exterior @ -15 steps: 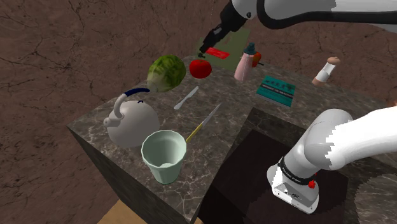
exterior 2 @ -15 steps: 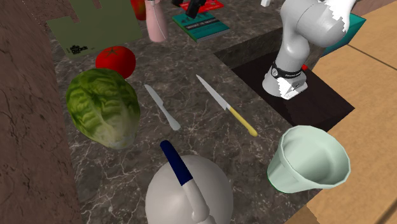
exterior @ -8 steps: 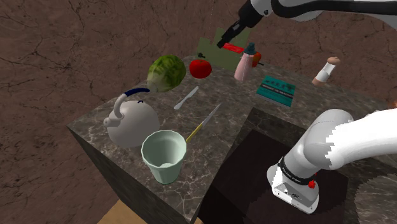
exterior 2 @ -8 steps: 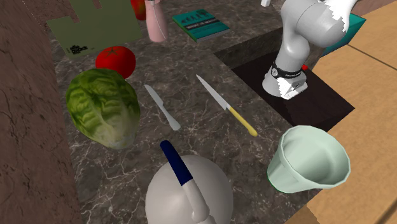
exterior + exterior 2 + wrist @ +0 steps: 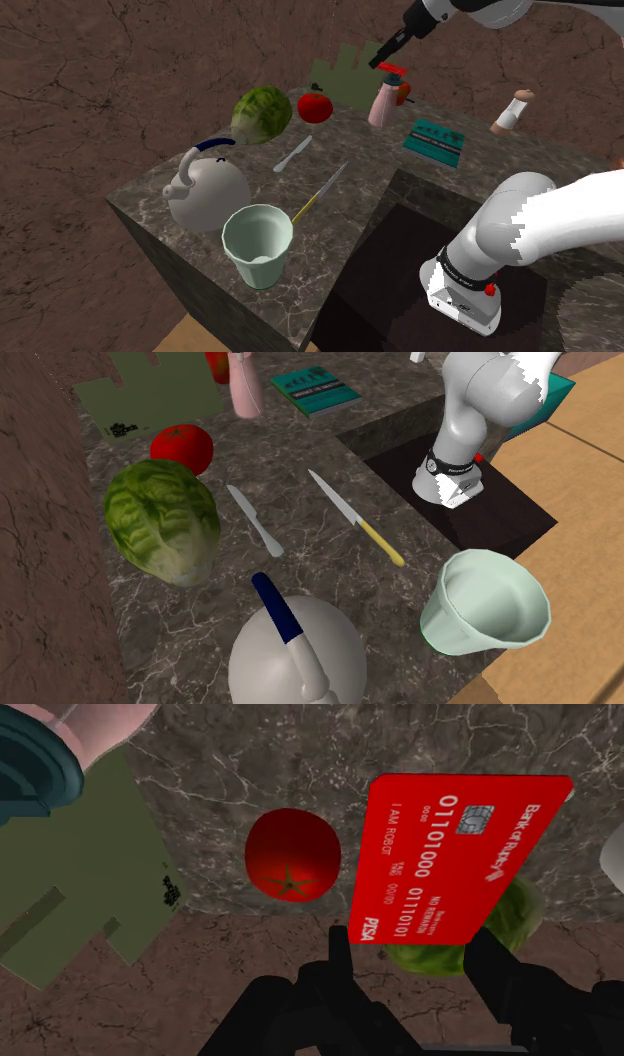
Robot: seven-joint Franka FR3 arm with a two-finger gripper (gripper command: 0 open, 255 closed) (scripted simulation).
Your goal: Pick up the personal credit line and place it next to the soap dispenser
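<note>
- The gripper [image 5: 411, 938] clasps the red card [image 5: 455, 844] by one edge
- In the shoulder view the card is in the air, upper middle of the frame, just above the pink soap dispenser [image 5: 383, 101]
- Pick-up looks done; setting it on the counter [image 5: 360, 140] beside the dispenser is left

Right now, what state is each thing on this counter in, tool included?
tool, shut on the red card
red card, held up off the counter, printed face toward the wrist camera
soap dispenser, upright
kettle, upright, handle up
cup, upright, empty
yellow-handled knife, lying flat
teal book, closed, lying flat
</note>
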